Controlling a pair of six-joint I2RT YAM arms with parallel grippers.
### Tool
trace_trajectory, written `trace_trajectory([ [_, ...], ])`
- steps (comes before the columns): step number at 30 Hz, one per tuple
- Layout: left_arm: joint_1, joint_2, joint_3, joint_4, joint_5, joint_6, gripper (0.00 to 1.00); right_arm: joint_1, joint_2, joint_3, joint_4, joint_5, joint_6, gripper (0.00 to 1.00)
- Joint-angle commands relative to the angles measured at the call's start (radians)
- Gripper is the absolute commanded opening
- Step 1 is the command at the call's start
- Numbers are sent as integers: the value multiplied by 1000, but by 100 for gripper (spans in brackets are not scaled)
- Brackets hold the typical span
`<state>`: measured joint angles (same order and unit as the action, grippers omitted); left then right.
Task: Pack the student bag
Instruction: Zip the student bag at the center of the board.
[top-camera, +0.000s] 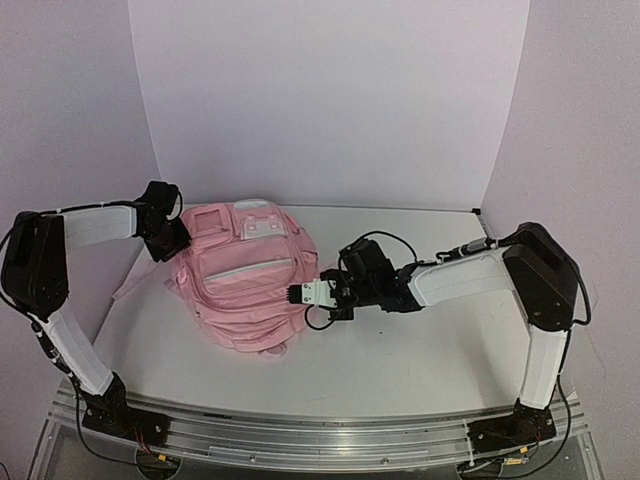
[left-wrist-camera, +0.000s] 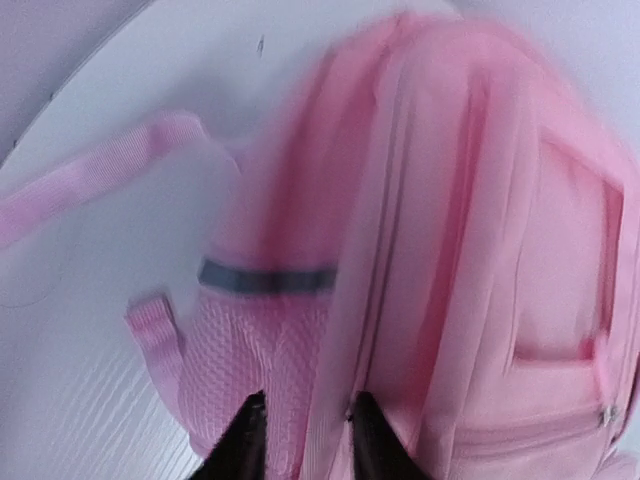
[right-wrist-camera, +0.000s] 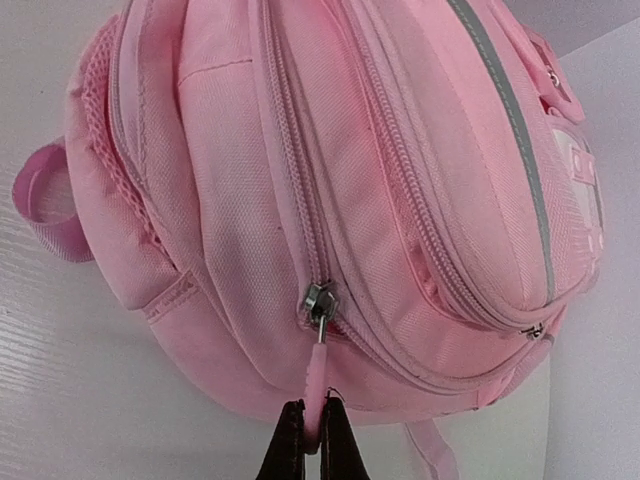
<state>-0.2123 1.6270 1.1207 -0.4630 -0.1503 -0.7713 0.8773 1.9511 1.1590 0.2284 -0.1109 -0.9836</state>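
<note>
Though pale, lilac walls (top-camera: 330, 100) round white table (top-camera: 400, 350) under student bag (top-camera: 245, 275).

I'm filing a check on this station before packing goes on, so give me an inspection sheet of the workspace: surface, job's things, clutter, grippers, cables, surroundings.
Surface: white table, smooth.
Job's things: pink student bag lies left of centre, front pockets up; one strap trails on the table.
Clutter: nothing seen.
Grippers: left gripper open, fingers astride a seam on the bag's side; right gripper shut on a zip pull.
Cables: black cables loop over the right wrist; wires at both arm bases.
Surroundings: plain pale walls on three sides; metal rail along the near edge.
</note>
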Motion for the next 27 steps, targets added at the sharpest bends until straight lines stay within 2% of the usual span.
trace_trajectory([
  [1,33,54,169,88,-15,110,50,89,-19,-19,-182,48,35,0],
  [3,33,28,176,61,2,97,65,114,-5,16,-193,52,87,0],
  [7,17,-146,90,-64,17,-17,95,149,30,76,-198,89,150,0],
  [8,1,-201,51,-100,20,-81,98,157,38,84,-198,99,159,0],
  [10,-64,-368,-83,-112,46,-184,99,170,50,104,-199,110,174,0],
  [13,-215,-573,-313,-34,83,-366,100,186,61,120,-203,139,191,0],
  [17,-347,-721,-518,60,168,-554,99,203,60,128,-207,138,214,0],
  [21,-461,-742,-578,65,74,-669,96,213,62,132,-209,139,231,0],
  [25,-484,-649,-594,106,58,-709,90,224,50,123,-208,137,237,0],
  [27,-485,-587,-599,154,52,-719,83,227,44,116,-208,138,238,0],
])
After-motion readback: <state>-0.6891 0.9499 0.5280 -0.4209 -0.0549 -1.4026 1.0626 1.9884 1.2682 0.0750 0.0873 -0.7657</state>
